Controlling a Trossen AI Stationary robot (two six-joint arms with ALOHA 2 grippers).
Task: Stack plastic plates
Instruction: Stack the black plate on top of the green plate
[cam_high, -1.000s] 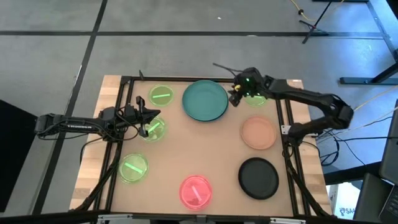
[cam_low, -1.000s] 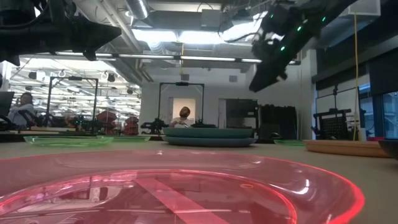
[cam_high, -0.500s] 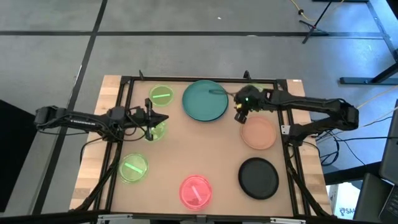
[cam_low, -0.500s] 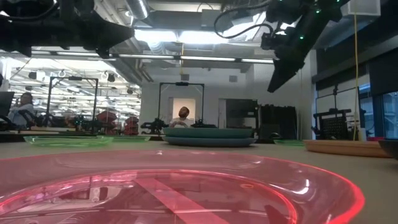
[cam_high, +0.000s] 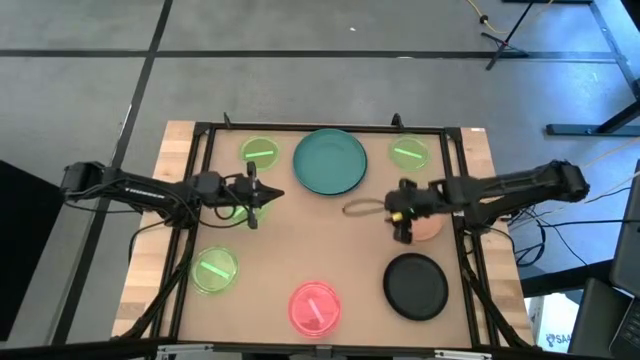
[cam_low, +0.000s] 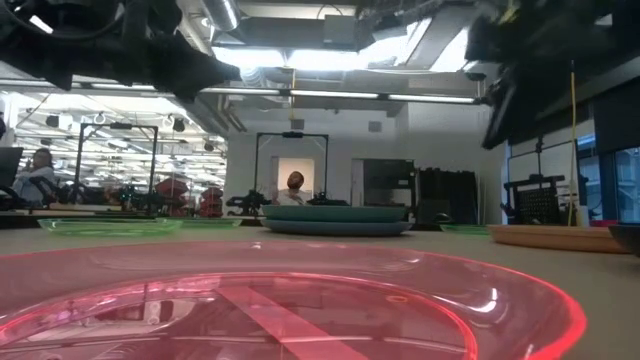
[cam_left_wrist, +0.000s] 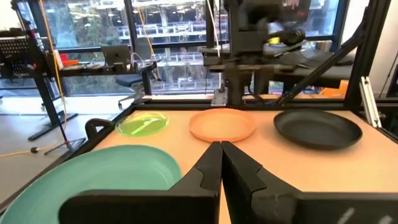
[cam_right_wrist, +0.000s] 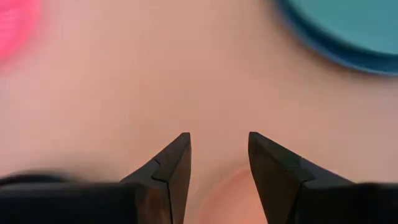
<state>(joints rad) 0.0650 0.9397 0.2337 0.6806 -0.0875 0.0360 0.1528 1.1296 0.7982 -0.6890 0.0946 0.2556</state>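
Observation:
The teal plate (cam_high: 330, 162) lies on a blue plate (cam_right_wrist: 323, 50) by the far edge, between two neon-green plates (cam_high: 260, 152) (cam_high: 408, 153). A third green plate (cam_high: 215, 270) sits near left. A fourth green plate (cam_high: 236, 210) is partly hidden under my left arm. The pink plate (cam_high: 315, 307) and black plate (cam_high: 417, 286) lie along the near edge. My right gripper (cam_right_wrist: 219, 155) is open above the left rim of the peach plate (cam_high: 428, 226). My left gripper (cam_left_wrist: 219, 149) is shut, level above the table, left of the teal plate.
A black frame (cam_high: 460, 180) borders the tabletop on all sides. Bare tabletop (cam_high: 320, 235) lies at the centre between the two grippers. Beyond the table's far edge the low view shows a person (cam_low: 293, 188) seated in the room.
My right gripper has swung from the far right green plate toward the near edge and now hovers over the peach plate's left rim. My left gripper has moved a little to the right, past the green plate beneath it. No plate has moved.

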